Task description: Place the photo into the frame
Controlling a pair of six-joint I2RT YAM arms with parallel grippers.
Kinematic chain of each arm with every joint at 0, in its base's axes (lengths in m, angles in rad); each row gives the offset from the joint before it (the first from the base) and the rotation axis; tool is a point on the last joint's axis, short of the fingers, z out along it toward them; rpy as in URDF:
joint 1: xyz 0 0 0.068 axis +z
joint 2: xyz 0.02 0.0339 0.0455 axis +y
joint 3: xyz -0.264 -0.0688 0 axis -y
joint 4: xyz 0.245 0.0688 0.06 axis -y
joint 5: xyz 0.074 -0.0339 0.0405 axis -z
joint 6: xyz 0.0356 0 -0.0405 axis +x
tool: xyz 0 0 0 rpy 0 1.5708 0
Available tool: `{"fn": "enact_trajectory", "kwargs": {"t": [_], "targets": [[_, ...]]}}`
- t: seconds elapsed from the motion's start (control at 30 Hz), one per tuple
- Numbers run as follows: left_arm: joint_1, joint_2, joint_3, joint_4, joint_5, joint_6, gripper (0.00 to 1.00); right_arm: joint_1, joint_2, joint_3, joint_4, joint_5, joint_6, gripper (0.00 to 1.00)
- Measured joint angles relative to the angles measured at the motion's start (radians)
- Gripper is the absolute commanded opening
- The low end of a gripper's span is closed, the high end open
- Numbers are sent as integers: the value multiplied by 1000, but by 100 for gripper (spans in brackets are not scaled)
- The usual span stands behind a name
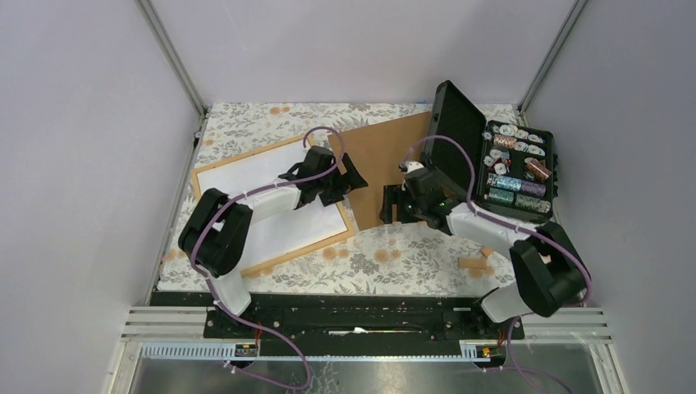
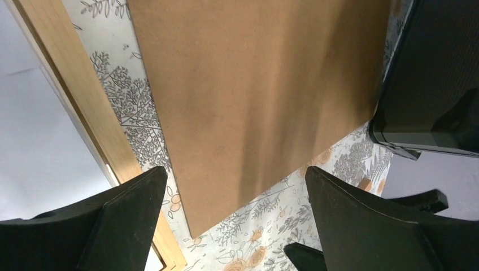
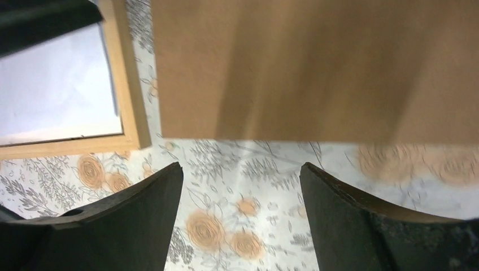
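TWO ARMS, ONE FRAME: My left gripper (image 1: pixel 332 176) (image 2: pixel 234 180) hangs with its jaws spread wide and nothing between them, above the right edge of the frame (image 1: pixel 246 153) (image 2: pixel 85 96) (image 3: pixel 129 84). My right gripper (image 1: pixel 400 205) (image 3: pixel 242 169) is parted too and just as empty-handed. It sits low over the cloth (image 1: pixel 386 263) (image 2: pixel 124 96) (image 3: pixel 243 214), with the near edge of the brown board (image 1: pixel 386 152) (image 2: pixel 254 84) (image 3: pixel 316 68) just ahead of its fingertips.

The board lies flat between the two grippers and beyond them. The frame, of pale wood, lies flat and skewed beneath and to the left of my left gripper. A white sheet (image 1: pixel 246 176) (image 3: pixel 56 84) fills it, and I cannot tell whether that is the photo lying face down.

Right of my right gripper a black case (image 1: pixel 460 139) (image 2: pixel 435 73) stands open with its lid raised, beside the board's right edge. Its tray is packed with glittery spools (image 1: pixel 517 168). Back toward my right arm's base, small wooden blocks (image 1: pixel 476 261) rest on the cloth.

The cloth, printed with grey foliage and orange blossoms, covers the table. Pale grey walls (image 1: pixel 82 123) close it in on three sides, with aluminium posts (image 1: pixel 174 53) rising at the two back corners. A black rail (image 1: pixel 353 316) along the near edge carries both my bases.
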Motion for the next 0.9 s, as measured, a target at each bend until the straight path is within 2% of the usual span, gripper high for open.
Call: {"fn": "enact_trajectory", "kwargs": {"t": [0.2, 0.5, 0.67, 0.9], "targets": [[-10, 12, 33, 12, -41, 54, 99, -25, -160, -167, -5, 11, 154, 86], [48, 158, 332, -50, -83, 253, 99, -26, -327, -330, 81, 137, 420, 87], [115, 321, 532, -25, -111, 328, 99, -26, -370, -373, 130, 195, 482, 88], [194, 582, 793, 36, -111, 328, 99, -26, -385, -458, 206, 236, 549, 88]]}}
